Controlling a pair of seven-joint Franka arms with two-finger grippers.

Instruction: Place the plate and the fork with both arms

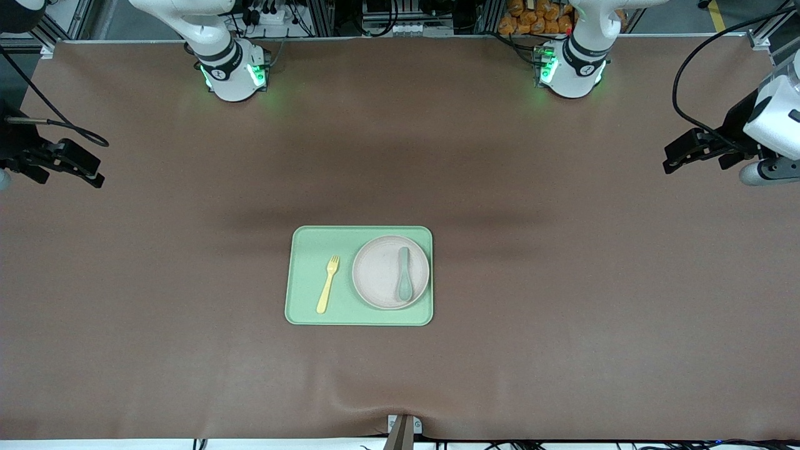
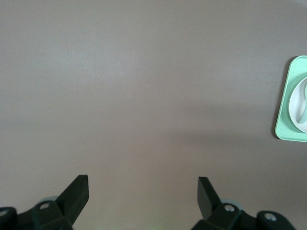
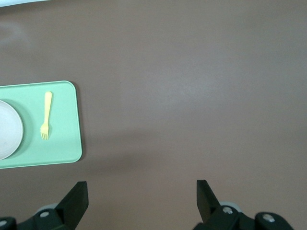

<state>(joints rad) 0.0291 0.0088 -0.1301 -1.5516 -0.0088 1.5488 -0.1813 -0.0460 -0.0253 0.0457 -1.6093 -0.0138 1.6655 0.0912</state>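
The pale speckled plate (image 1: 375, 275) lies on a light-green tray (image 1: 306, 250) in the middle of the table, at the tray's end toward the left arm. A muted-green spoon (image 1: 404, 281) lies in the plate. The pale-yellow fork (image 1: 328, 284) lies flat on the tray beside the plate, toward the right arm's end. My left gripper (image 1: 667, 161) is open and empty over the bare table at the left arm's end. My right gripper (image 1: 99, 170) is open and empty over the bare table at the right arm's end. The right wrist view shows the fork (image 3: 46, 115) and the plate's edge (image 3: 7, 132).
The brown mat (image 1: 187, 312) covers the whole table. A corner of the tray (image 2: 288, 120) and part of the plate (image 2: 300, 103) show in the left wrist view. The tray (image 3: 62, 143) also shows in the right wrist view. Both arm bases stand at the table's edge farthest from the front camera.
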